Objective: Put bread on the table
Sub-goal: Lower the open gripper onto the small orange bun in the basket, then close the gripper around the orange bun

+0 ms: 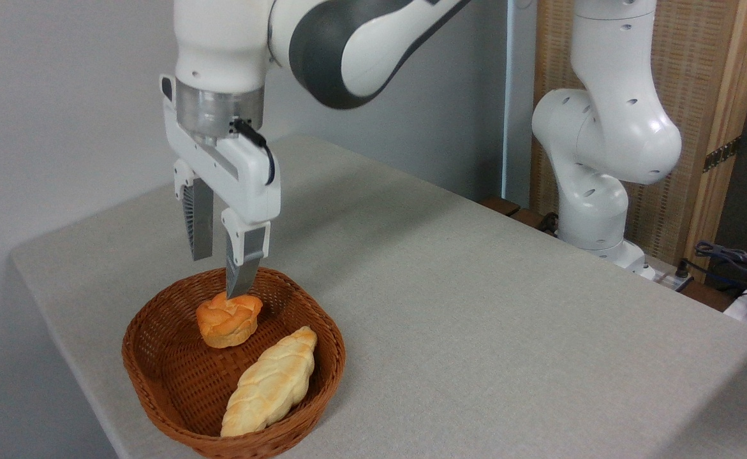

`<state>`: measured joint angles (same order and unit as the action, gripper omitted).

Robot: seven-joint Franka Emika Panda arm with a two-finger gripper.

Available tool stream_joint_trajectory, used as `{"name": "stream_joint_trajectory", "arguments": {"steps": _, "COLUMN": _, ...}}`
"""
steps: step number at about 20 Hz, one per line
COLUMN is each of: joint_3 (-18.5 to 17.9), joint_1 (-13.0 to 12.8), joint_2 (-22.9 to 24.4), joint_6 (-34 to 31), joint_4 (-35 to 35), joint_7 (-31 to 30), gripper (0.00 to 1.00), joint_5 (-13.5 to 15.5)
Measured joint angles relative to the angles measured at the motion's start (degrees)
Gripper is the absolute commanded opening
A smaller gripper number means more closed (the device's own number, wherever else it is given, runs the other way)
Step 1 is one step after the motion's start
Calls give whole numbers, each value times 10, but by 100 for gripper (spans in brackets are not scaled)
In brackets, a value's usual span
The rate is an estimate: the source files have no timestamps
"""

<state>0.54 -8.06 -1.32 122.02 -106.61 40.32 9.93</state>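
- Two breads lie in your wicker basket (175,376): the round orange bun, the bread (228,320), toward the basket's far side, and a pale braided loaf (271,382) at its near right.
- Your gripper (220,274) hangs above the basket's far rim, fingers spread apart, gripping nothing.
- You see one fingertip (240,280) just over the bread's top; contact is unclear.
- Your basket sits on the table (475,306), near its left corner.

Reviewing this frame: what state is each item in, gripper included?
Two-finger gripper: open, above the bun.
Small round orange-golden bun: in the basket, not gripped.
Long pale yellow braided loaf: lying in the basket.
Brown wicker basket: on the table.
Grey-beige cloth-covered table: no bread on it.
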Motion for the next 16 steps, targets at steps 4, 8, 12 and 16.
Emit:
{"name": "stream_joint_trajectory", "arguments": {"steps": 4, "joint_3": 1, "joint_1": -16, "joint_2": -11, "joint_6": 56, "joint_4": -36, "joint_7": 0, "gripper": 100, "joint_5": 0}}
{"name": "stream_joint_trajectory", "arguments": {"steps": 8, "joint_3": 1, "joint_1": -23, "joint_2": -18, "joint_6": 84, "joint_4": -60, "joint_7": 0, "gripper": 100, "joint_5": 0}}
{"name": "stream_joint_trajectory", "arguments": {"steps": 12, "joint_3": 12, "joint_1": -24, "joint_2": -21, "joint_6": 84, "joint_4": -68, "joint_7": 1, "gripper": 100, "joint_5": 0}}
{"name": "stream_joint_trajectory", "arguments": {"steps": 16, "joint_3": 15, "joint_1": -26, "joint_2": -26, "joint_6": 85, "joint_4": -69, "joint_7": 1, "gripper": 100, "joint_5": 0}}
